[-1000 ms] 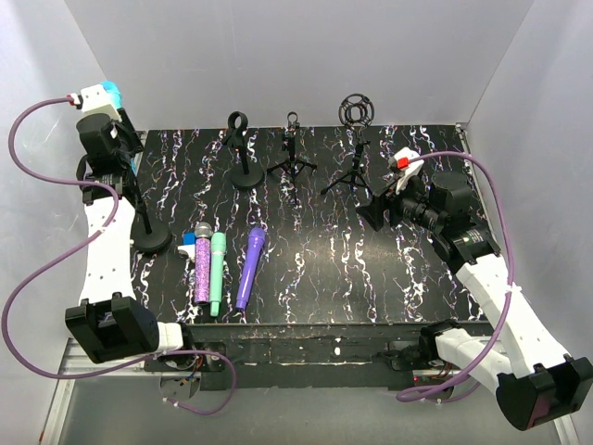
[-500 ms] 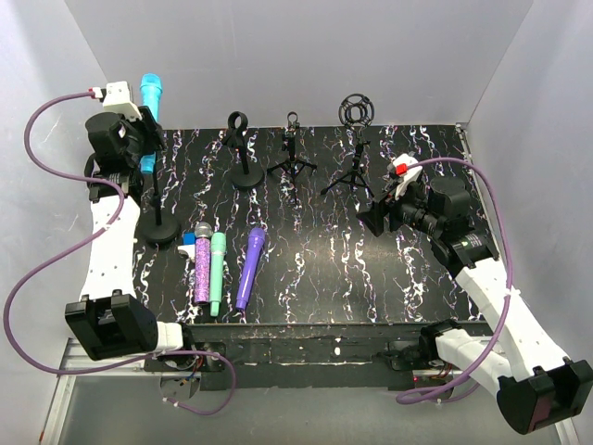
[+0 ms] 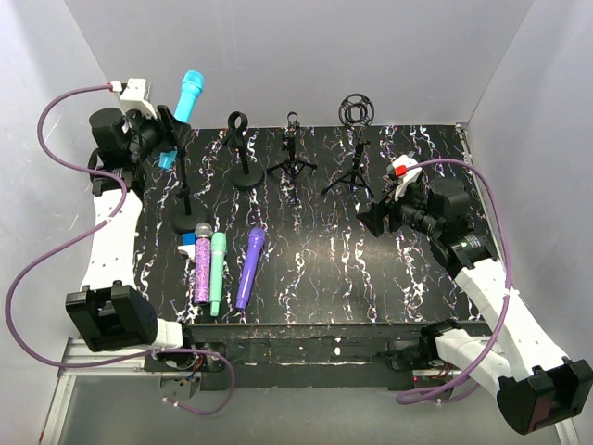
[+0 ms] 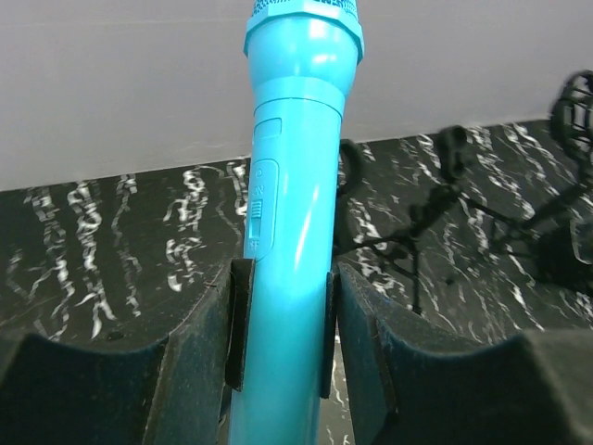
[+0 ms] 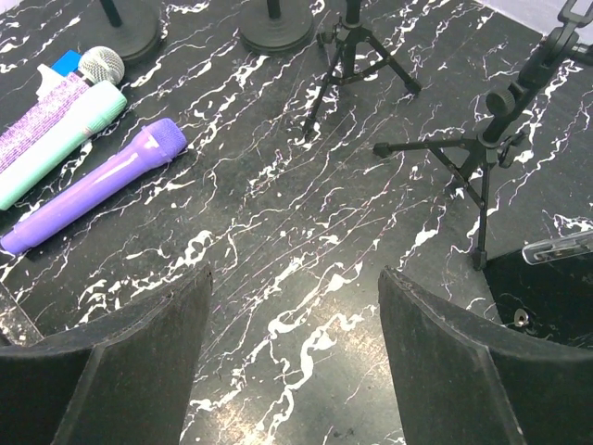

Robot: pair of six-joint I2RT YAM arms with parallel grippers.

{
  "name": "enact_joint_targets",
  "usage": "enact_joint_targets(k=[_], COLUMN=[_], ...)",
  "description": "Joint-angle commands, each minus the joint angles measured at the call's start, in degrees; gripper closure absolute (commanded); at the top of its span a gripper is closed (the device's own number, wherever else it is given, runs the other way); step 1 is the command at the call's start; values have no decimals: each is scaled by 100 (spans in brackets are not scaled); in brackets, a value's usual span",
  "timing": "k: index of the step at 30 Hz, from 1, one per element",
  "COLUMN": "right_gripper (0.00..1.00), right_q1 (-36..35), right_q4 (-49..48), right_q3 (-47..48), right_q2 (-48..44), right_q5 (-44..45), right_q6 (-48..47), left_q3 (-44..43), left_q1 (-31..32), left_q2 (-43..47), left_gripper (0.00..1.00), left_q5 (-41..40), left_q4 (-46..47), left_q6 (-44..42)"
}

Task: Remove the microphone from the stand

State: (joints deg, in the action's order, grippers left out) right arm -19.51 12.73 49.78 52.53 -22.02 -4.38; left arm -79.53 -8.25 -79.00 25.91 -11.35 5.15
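A cyan microphone [image 3: 189,95] tilts up and to the right at the far left, its lower end [image 3: 165,159] beside the black stand's pole [image 3: 182,181]. The stand's round base [image 3: 185,222] rests on the mat. My left gripper [image 3: 163,139] is shut on the microphone's handle; the left wrist view shows the handle [image 4: 296,185] pinched between both pads [image 4: 239,324]. The stand's top sits against the gripper, and I cannot tell whether its clip holds the microphone. My right gripper [image 3: 375,219] is open and empty over the right of the mat, also seen in its wrist view [image 5: 295,278].
Three microphones lie at the front left: glittery purple [image 3: 200,269], mint green [image 3: 217,274], purple [image 3: 250,267]. At the back stand a round-base stand [image 3: 243,153], a tripod [image 3: 292,159] and a tripod with a shock mount [image 3: 355,139]. White walls enclose the mat.
My left gripper has swung right with the cyan microphone, which now tilts right. The stand's base has slid right and back along with it. The right arm has barely moved.
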Motion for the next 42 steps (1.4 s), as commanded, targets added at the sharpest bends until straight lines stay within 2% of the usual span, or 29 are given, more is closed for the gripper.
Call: enact_joint_targets(k=[1, 4, 11, 16, 18, 31, 34, 39, 41, 42], right_gripper=[22, 22, 22, 22, 22, 22, 22, 20, 20, 20], right_q1=[-1, -9, 0, 8, 8, 8, 8, 8, 8, 8], right_q4=[-359, -350, -113, -78, -69, 124, 150, 379, 371, 344], right_q3=[5, -12, 14, -3, 14, 129, 128, 286, 322, 348], right_q2=[-50, -68, -191, -209, -191, -200, -226, -156, -121, -86], right_q5=[-13, 14, -30, -100, -145, -259, -530, -1576, -1674, -1683], right_q6=[-80, -98, -203, -247, -247, -388, -440, -608, -581, -573], left_q3=[-432, -450, -722, -810, -863, -1249, -1293, -1434, -1408, -1373], left_q1=[52, 95, 394, 737, 1105, 2406, 2609, 2916, 3004, 3013], left_q2=[-124, -238, -423, -590, -669, -1161, -1266, -1346, -1346, -1320], left_gripper=[100, 100, 100, 100, 100, 100, 100, 100, 100, 97], left_q5=[1467, 2004, 2541, 2901, 2963, 3209, 3323, 3613, 3719, 3685], left_q4=[379, 528, 722, 722, 722, 854, 889, 828, 688, 635], left_q6=[206, 267, 478, 277, 224, 21, 83, 127, -100, -189])
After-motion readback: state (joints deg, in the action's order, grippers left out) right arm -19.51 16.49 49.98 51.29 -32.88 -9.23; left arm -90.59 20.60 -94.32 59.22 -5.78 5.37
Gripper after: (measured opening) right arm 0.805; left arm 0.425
